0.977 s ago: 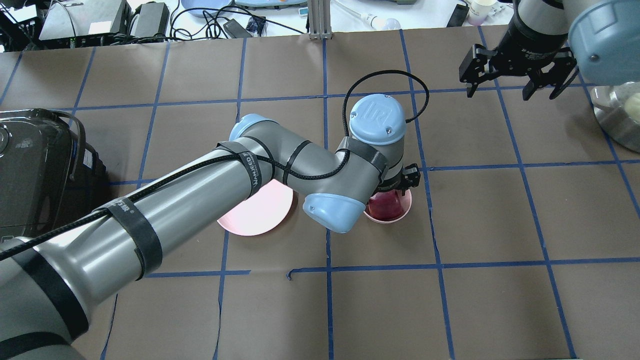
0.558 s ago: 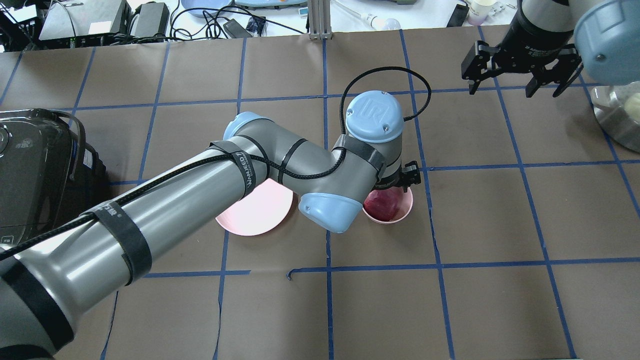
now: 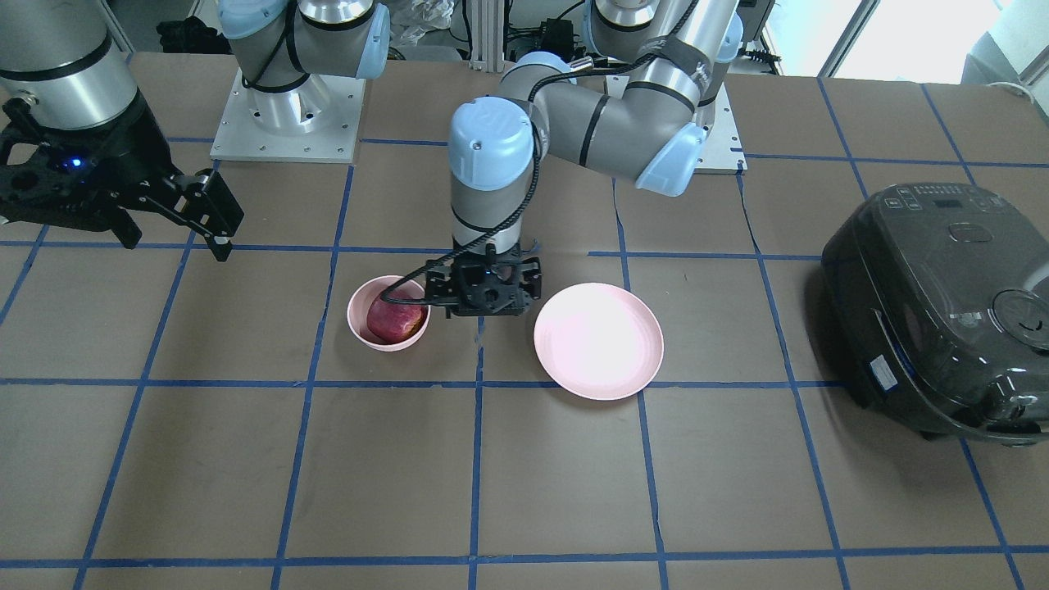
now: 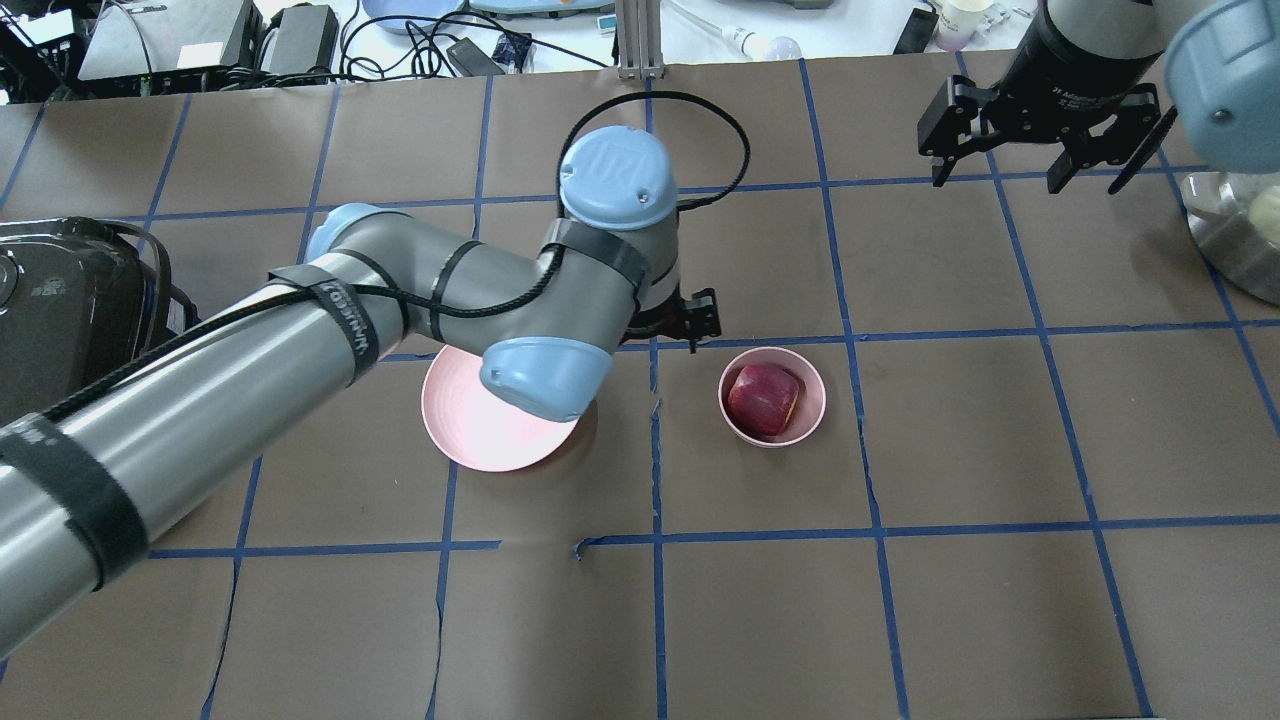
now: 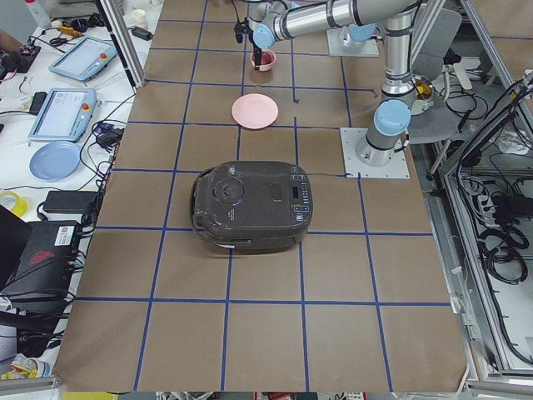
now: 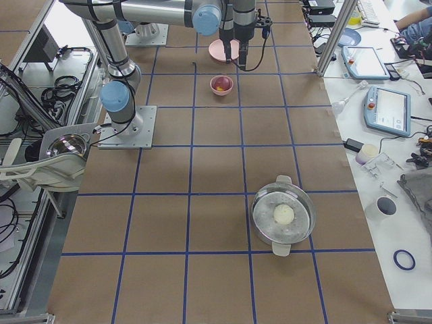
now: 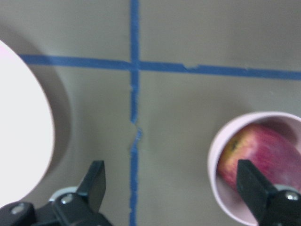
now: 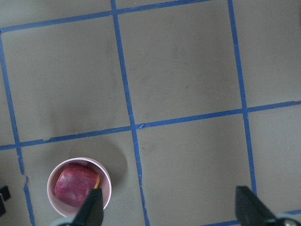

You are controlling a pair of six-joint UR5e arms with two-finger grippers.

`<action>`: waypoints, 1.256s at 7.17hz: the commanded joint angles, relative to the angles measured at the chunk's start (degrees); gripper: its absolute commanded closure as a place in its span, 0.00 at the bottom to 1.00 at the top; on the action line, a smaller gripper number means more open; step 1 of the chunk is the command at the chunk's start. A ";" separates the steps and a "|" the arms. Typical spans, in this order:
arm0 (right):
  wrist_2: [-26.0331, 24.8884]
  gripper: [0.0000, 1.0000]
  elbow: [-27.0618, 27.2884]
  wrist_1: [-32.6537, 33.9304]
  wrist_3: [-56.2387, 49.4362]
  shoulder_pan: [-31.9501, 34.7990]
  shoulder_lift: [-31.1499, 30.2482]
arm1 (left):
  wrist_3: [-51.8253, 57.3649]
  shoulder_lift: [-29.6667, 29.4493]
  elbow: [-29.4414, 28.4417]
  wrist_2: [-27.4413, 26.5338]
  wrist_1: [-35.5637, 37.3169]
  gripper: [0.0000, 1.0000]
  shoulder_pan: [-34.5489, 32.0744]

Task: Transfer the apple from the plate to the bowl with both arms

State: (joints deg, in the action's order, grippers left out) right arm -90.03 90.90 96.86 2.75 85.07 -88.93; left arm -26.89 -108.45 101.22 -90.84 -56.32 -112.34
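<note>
The dark red apple (image 4: pixel 763 398) sits in the small deep pink bowl (image 4: pixel 818 405), also seen in the front view (image 3: pixel 396 319) with the bowl rim (image 3: pixel 357 315) around it. The wide pink plate (image 4: pixel 465 435) is bare and lies left of the bowl. My left gripper (image 3: pixel 485 299) hangs between plate and bowl, just off the bowl's rim. In the left wrist view (image 7: pixel 171 188) it is open and empty, with the apple (image 7: pixel 268 153) at the right. My right gripper (image 4: pixel 1040 172) is open and empty, high over the far right of the table.
A black rice cooker (image 4: pixel 70 320) stands at the left edge. A metal pot (image 4: pixel 1235 240) with a pale round thing in it stands at the right edge. The left arm's elbow overhangs part of the plate.
My left gripper has moved off the bowl to the left and slightly back, and the apple stays in the bowl, now in full view. My right gripper has hardly moved.
</note>
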 commanded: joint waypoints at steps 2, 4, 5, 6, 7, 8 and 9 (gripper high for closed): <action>1.36 0.00 0.24 -2.73 0.15 4.03 -0.72 | 10.51 9.55 -0.04 -1.71 -7.52 0.00 11.59; 0.91 0.00 -0.02 -6.65 3.12 5.02 -1.24 | 18.14 14.39 -3.29 -1.79 -15.10 0.00 15.65; 1.00 0.00 -0.11 -7.46 4.88 5.28 -1.25 | 19.23 15.54 -6.88 -1.71 -18.96 0.00 16.45; 0.22 0.00 -0.20 -7.56 5.16 5.89 -1.60 | 19.50 15.64 -12.31 -1.36 -24.57 0.00 17.85; -2.49 0.00 -0.11 -7.73 4.99 6.07 -2.04 | 19.51 15.29 -15.49 0.99 -28.10 0.00 19.08; -1.91 0.00 -0.20 -7.74 4.90 5.99 -2.13 | 20.38 15.64 -16.40 1.28 -28.05 0.00 19.18; -1.73 0.00 -0.11 -7.74 4.98 6.25 -2.56 | 24.65 17.12 -16.40 1.46 -27.88 0.00 19.35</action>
State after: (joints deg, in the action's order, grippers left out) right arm -91.74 90.75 89.17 7.68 91.09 -91.05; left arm -5.82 -92.57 85.73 -89.90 -83.68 -93.36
